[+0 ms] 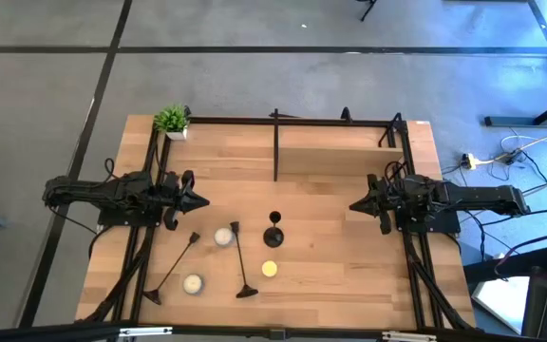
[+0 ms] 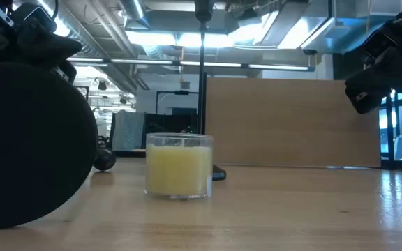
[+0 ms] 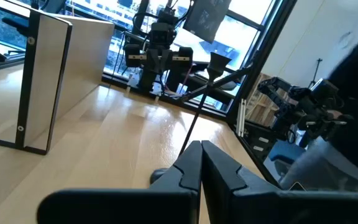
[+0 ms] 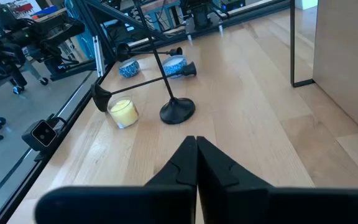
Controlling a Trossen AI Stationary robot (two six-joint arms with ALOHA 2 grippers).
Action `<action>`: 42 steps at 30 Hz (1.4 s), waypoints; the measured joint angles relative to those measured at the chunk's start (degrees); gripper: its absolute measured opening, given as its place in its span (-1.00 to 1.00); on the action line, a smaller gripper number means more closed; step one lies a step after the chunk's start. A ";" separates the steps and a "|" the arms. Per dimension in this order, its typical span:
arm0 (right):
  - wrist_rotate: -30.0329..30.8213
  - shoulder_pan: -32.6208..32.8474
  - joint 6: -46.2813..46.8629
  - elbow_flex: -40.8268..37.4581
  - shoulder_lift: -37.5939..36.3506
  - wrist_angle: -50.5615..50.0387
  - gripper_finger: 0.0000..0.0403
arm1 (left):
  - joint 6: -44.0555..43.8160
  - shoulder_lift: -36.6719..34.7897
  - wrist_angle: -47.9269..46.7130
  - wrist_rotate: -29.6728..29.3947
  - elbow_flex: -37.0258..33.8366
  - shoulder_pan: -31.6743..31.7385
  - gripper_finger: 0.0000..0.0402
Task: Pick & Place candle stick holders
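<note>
Surface: wooden table [image 1: 349, 256] inside a black frame.
Writing: none can be read.
Candle stick holders: three, black metal, thin stems; tall one [image 1: 273, 231] upright at centre; two tall ones [image 1: 239, 260] [image 1: 172, 267] lying near the front-left.
Left gripper [image 1: 201, 199]: closed, holding nothing, left side.
Right gripper [image 1: 355, 204]: closed, holding nothing, right side.

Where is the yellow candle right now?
In the high view the yellow candle sits on the table's near middle, just in front of the upright holder and right of a lying holder's base.
</note>
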 joint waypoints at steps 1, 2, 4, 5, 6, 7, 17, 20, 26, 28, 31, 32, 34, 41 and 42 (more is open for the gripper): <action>-0.01 0.00 0.00 -0.02 0.00 0.00 -1.00 | 0.00 0.02 -0.02 0.02 0.00 0.00 -0.99; 0.00 0.00 0.00 0.00 -0.01 0.00 -1.00 | 0.00 0.01 -0.02 0.00 0.00 0.00 -0.99; -0.01 0.00 -0.01 0.01 -0.01 0.00 -1.00 | 0.00 0.00 0.00 0.00 0.00 0.00 -0.99; 0.05 0.00 -0.80 0.01 0.00 0.00 -1.00 | 0.01 0.01 0.00 0.01 -0.01 0.01 -0.99; 0.54 0.00 -2.81 -0.01 -0.01 0.02 -1.00 | 0.00 0.01 -0.01 0.00 -0.01 0.01 -0.99; 1.29 -0.02 -4.37 0.00 0.00 0.02 -1.00 | 0.01 0.01 -0.01 0.01 -0.01 0.02 -0.99; 3.15 0.00 -6.00 -0.02 0.02 0.89 -1.00 | 0.00 0.02 -0.01 0.00 -0.02 0.02 -0.99; 4.46 -0.02 1.65 -0.02 0.02 7.80 -1.00 | 0.01 0.00 -0.02 0.00 -0.02 0.00 -0.99; 11.28 -0.02 19.66 -0.02 0.39 35.20 -1.00 | 0.99 0.02 3.38 -5.59 -0.04 0.00 -0.99; 13.71 -0.02 21.26 0.01 0.39 45.41 -1.00 | -2.67 0.00 10.07 -13.37 -0.03 0.00 -0.99; 15.64 -0.02 19.08 0.05 0.41 56.05 -1.00 | -8.76 0.00 19.92 -26.39 -0.02 0.04 -0.99; 16.01 -0.02 17.52 0.03 0.41 59.01 -1.00 | -9.80 0.00 22.94 -30.25 0.00 0.04 -0.99; 16.19 -0.02 14.12 0.04 0.40 63.63 -1.00 | -10.49 0.01 28.52 -38.97 0.00 0.04 -0.99; 16.15 -0.02 8.57 0.03 0.39 71.24 -1.00 | -21.22 -0.03 49.74 -60.06 0.02 0.00 -0.99; 16.17 -0.02 8.52 0.03 0.39 71.49 -1.00 | -23.57 -0.02 50.88 -60.58 0.02 0.00 -0.99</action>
